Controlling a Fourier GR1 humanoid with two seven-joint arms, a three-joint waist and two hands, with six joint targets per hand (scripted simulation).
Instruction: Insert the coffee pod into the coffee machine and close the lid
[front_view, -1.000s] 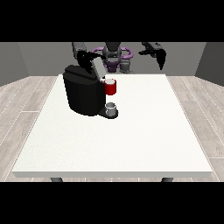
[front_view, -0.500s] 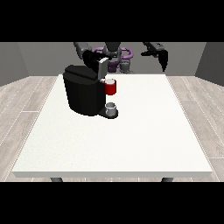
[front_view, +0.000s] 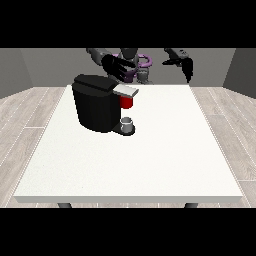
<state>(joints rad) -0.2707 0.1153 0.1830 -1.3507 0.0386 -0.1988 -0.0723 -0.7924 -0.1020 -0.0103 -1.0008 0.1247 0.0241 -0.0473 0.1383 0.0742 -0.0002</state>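
Observation:
A black coffee machine (front_view: 95, 106) stands on the left half of the white table (front_view: 150, 150). Its grey lid (front_view: 125, 91) lies nearly flat over a red pod holder (front_view: 127, 102). A small grey cup (front_view: 127, 123) sits on the machine's base. No separate coffee pod shows. The hand at the view's left (front_view: 117, 67) hovers just above and behind the lid, fingers spread and straight, touching nothing I can make out. The hand at the view's right (front_view: 186, 65) hangs raised beyond the table's far right edge, fingers relaxed and pointing down, holding nothing.
The robot's torso (front_view: 137, 67) stands behind the table's far edge. Wooden floor surrounds the table. Bare tabletop stretches to the right of and in front of the machine.
The lid has swung down from raised to nearly flat. The hand at the view's left has moved to the right. The other hand has stayed about where it was.

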